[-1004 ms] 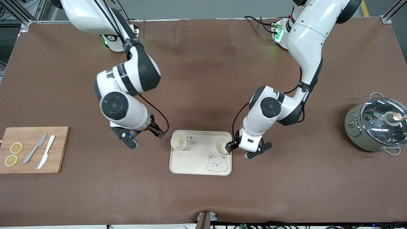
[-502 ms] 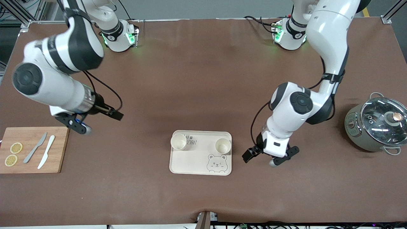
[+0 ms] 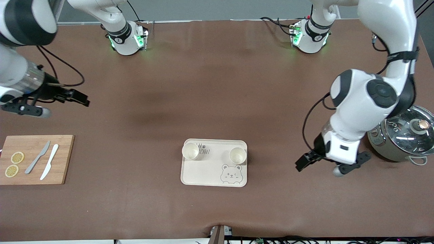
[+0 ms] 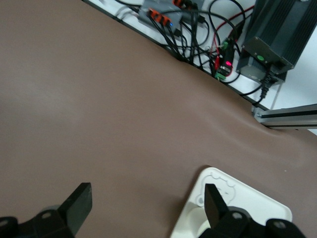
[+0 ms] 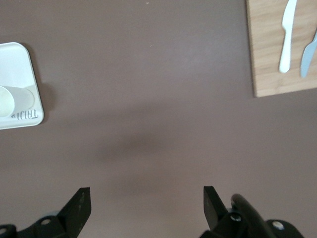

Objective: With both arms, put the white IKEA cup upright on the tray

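The cream-white tray (image 3: 210,174) with a bear face lies mid-table. Two white cups stand upright on it, one (image 3: 190,150) toward the right arm's end and one (image 3: 237,155) toward the left arm's end. My left gripper (image 3: 304,162) is open and empty, high over bare table between the tray and the pot. A tray corner (image 4: 218,191) shows in its wrist view past my left gripper (image 4: 148,203). My right gripper (image 3: 77,97) is open and empty, over bare table above the cutting board's end. Its wrist view shows my right gripper (image 5: 147,206), the tray (image 5: 20,64) and a cup (image 5: 6,101).
A bamboo cutting board (image 3: 62,159) holds two lemon slices (image 3: 17,157), a grey knife (image 3: 37,157) and a white knife (image 3: 50,162); it also shows in the right wrist view (image 5: 267,59). A pot with a glass lid (image 3: 405,132) stands close to the left arm. Cables (image 4: 198,29) lie past the table edge.
Both grippers have let go of the cups and moved away from the tray, the right toward its end of the table, the left toward the pot. Both cups stay upright.
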Robot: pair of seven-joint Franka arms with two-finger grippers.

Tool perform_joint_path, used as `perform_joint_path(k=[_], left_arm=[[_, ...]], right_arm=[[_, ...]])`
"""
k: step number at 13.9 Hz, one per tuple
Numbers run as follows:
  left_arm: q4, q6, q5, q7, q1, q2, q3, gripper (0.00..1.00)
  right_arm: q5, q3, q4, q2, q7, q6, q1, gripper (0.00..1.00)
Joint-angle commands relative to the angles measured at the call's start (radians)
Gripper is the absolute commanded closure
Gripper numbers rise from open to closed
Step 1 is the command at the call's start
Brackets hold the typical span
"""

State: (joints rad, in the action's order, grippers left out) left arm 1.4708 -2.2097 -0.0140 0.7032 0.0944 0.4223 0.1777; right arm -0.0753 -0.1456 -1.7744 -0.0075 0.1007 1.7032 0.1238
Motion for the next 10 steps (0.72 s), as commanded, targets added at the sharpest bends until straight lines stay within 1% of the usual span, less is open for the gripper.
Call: perform_joint_path(k=[1,2,3,5,7,9,10], left_arm=[[0.02,0.092,-0.03,-0.112,-0.071,-0.074,0.006,0.0],[0.02,0.129,-0.03,-0.172,-0.1,-0.094,0.006,0.0],[0.02,0.162,-0.03,-0.233,-0.134,-0.117,0.006,0.0],[0.02,0.221,-0.027,-0.361,-0.201,-0.155,0.006,0.0],[0.02,0.278,-0.018,-0.47,-0.269,-0.195,0.006,0.0],[0.02,0.301,-0.017,-0.552,-0.329,-0.217,0.008,0.0],[0.02,0.321,-0.017,-0.592,-0.349,-0.224,0.008,0.0]], right_arm=[[0.008,0.018,0.058,-0.006,-0.192,-0.042,-0.116,0.0],[0.011,0.017,0.1,-0.005,-0.282,-0.069,-0.142,0.0],[0.02,0.017,0.145,-0.005,-0.33,-0.104,-0.165,0.0],[0.057,0.018,0.223,-0.003,-0.337,-0.187,-0.182,0.0],[0.061,0.023,0.242,-0.014,-0.328,-0.285,-0.179,0.0],[0.06,0.029,0.239,-0.029,-0.305,-0.303,-0.17,0.0],[0.06,0.043,0.237,-0.031,-0.267,-0.306,-0.168,0.0]])
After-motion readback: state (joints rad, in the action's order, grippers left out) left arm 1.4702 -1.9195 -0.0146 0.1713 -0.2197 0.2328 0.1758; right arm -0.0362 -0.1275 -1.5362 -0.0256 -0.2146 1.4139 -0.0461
